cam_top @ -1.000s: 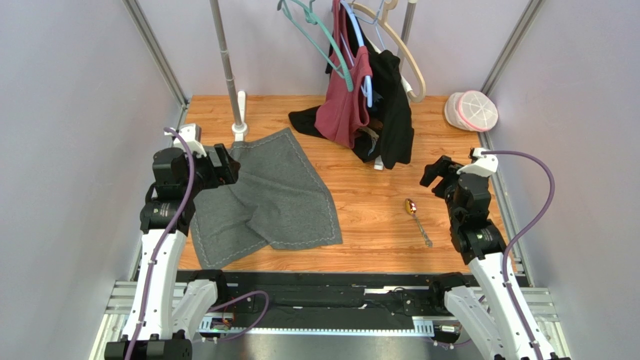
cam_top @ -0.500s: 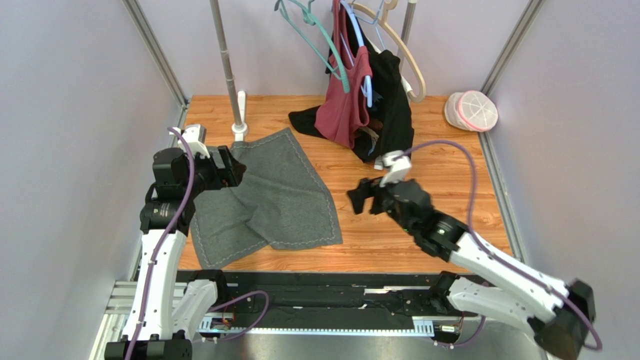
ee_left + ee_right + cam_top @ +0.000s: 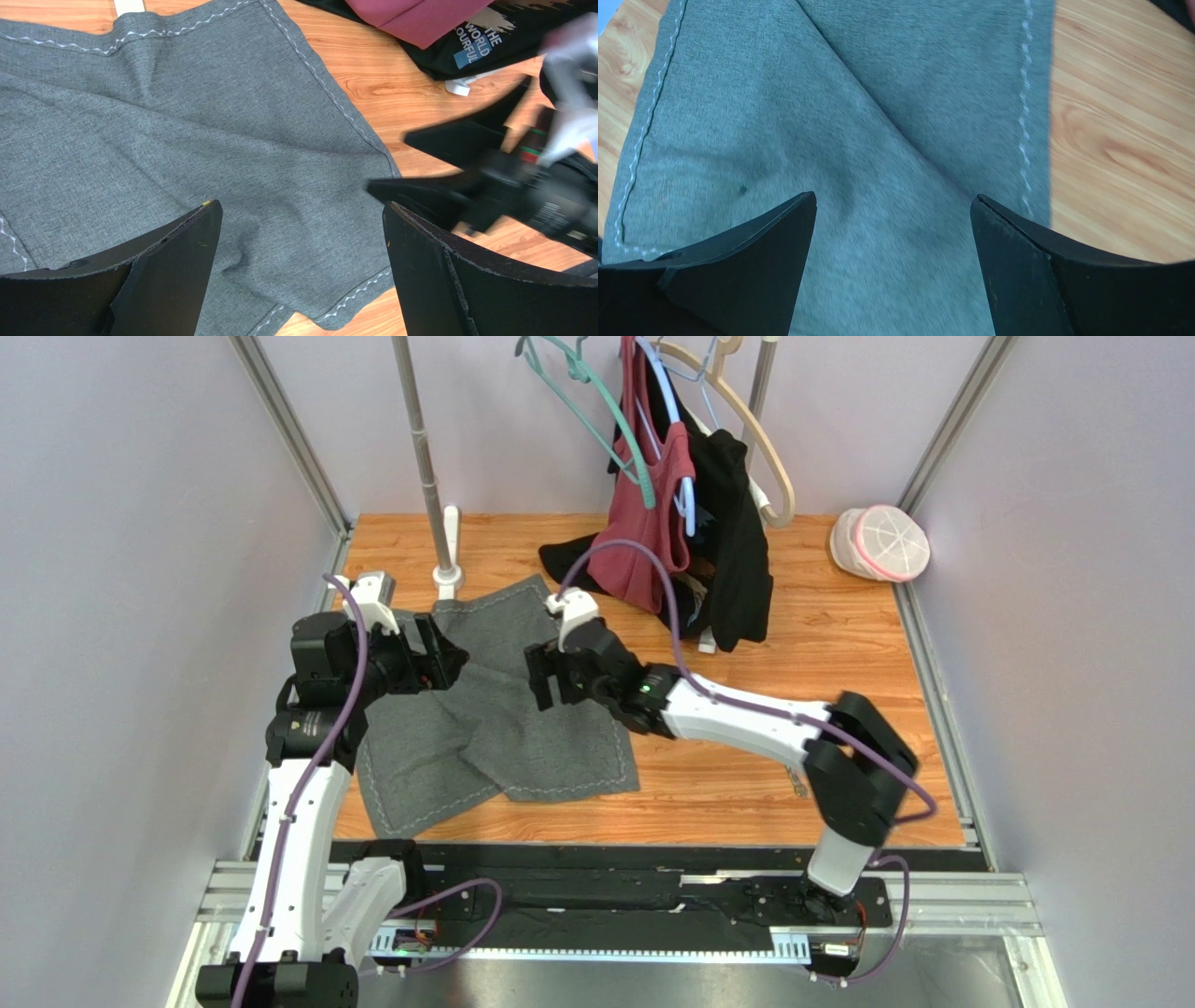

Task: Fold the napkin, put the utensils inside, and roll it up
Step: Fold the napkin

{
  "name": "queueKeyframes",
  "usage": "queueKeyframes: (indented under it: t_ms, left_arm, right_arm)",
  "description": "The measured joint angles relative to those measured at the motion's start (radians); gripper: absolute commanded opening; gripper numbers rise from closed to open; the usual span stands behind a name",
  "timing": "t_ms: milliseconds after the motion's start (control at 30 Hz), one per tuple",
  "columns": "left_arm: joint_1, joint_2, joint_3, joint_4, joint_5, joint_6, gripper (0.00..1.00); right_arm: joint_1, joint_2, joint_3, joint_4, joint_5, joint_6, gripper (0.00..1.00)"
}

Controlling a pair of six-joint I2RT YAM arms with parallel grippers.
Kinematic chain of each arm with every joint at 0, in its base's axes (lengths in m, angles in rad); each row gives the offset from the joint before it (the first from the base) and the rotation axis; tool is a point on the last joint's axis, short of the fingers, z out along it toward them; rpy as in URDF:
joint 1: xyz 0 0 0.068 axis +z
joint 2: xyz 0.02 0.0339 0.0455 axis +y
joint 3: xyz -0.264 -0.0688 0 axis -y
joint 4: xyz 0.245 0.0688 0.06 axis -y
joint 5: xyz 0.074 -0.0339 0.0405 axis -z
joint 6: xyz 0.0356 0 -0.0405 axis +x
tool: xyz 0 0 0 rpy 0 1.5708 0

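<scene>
The dark grey napkin (image 3: 491, 721) lies rumpled and partly folded on the left of the wooden table (image 3: 842, 644). My left gripper (image 3: 449, 669) hovers open over its upper left part; in the left wrist view the cloth (image 3: 210, 133) fills the space under the open jaws (image 3: 300, 208). My right gripper (image 3: 539, 678) reaches across from the right and hangs open above the napkin's upper right part. It shows blurred in the left wrist view (image 3: 388, 162). In the right wrist view the jaws (image 3: 892, 199) stand wide over the cloth (image 3: 878, 126). The spoon is hidden under the right arm.
Maroon and black garments (image 3: 680, 532) hang on hangers at the back centre and spill onto the table (image 3: 435, 21). A metal pole (image 3: 428, 462) stands at the back left. A white and pink container (image 3: 881, 542) sits at the back right corner.
The right arm swung from the table's right side across to the left, over the napkin, and now covers the spoon. The left gripper shifted slightly right.
</scene>
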Motion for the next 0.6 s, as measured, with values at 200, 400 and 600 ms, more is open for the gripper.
queueKeyframes:
  t_ms: [200, 400, 600]
  left_arm:
    - [0.0, 0.0, 0.0, 0.0, 0.003, -0.002, 0.94]
    - [0.0, 0.002, -0.001, 0.0, 0.016, -0.004, 0.94]
    - [0.0, 0.008, -0.005, 0.002, 0.023, -0.007, 0.94]
  right_arm:
    - [-0.027, 0.247, 0.22, -0.005, -0.058, 0.007, 0.85]
    - [-0.11, 0.436, 0.37, -0.008, -0.159, 0.043, 0.85]
    - [-0.167, 0.541, 0.437, -0.009, -0.192, 0.077, 0.85]
